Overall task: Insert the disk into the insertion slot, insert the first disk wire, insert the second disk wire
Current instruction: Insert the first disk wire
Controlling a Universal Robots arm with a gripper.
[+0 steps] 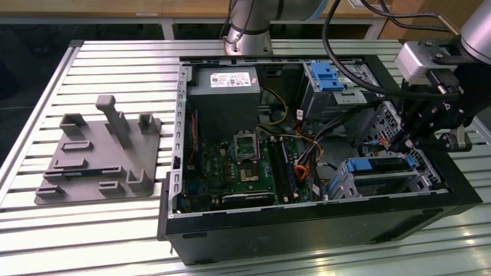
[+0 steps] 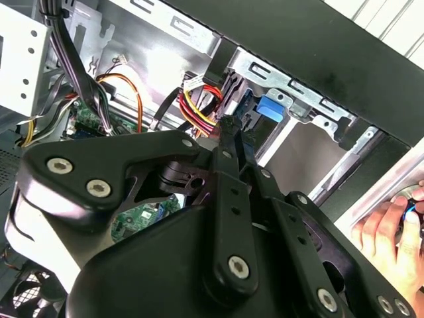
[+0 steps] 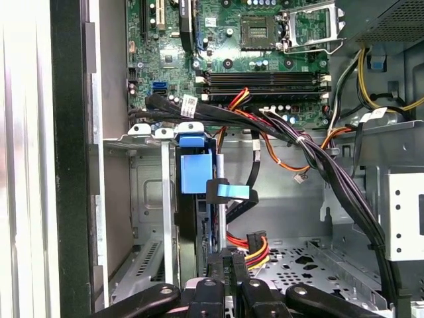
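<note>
Exterior view shows a slatted metal counter (image 1: pixel 115 63) carrying an open black computer case (image 1: pixel 307 227). In the case's near corner, on the exterior view's right, the insertion slot (image 1: pixel 383 185) already houses the disk (image 1: pixel 376 165), blue caddy seated in the cage. Just beside it the tool (image 1: pixel 397 145) reaches inside. Both wrist views show its fingers drawn together, near a red-and-yellow wire plug (image 3: pixel 256 241); whether they pinch anything is unclear.
</note>
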